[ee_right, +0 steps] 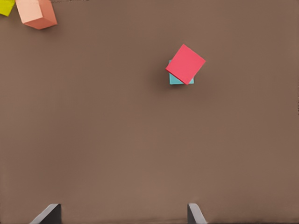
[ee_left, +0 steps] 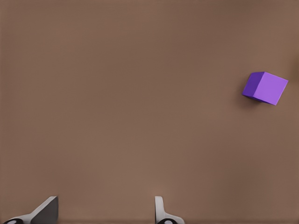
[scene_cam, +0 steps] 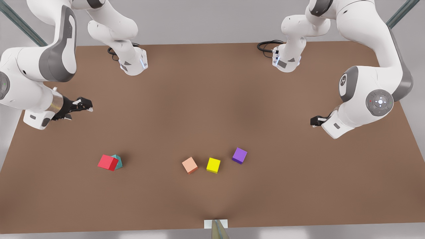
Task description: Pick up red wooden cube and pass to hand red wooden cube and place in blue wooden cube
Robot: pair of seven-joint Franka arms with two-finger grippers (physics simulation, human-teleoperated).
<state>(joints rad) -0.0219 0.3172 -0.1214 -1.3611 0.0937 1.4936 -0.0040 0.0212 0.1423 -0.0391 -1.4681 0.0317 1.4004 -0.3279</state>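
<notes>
The red wooden cube (scene_cam: 108, 162) (ee_right: 186, 64) rests on top of the blue wooden cube (scene_cam: 118, 161) (ee_right: 175, 80), turned askew and covering most of it, toward the front view's left. My right gripper (scene_cam: 85, 105) (ee_right: 122, 213) hangs open above the table, up and to the left of the stack, with nothing between its fingers. My left gripper (scene_cam: 313, 121) (ee_left: 105, 212) is at the front view's right, open and empty, well apart from both cubes.
A salmon-orange cube (scene_cam: 190, 165) (ee_right: 36, 13), a yellow cube (scene_cam: 213, 165) (ee_right: 5, 6) and a purple cube (scene_cam: 239, 155) (ee_left: 265, 87) lie in a row mid-table. The brown table (scene_cam: 212, 99) ends near the bottom of the front view.
</notes>
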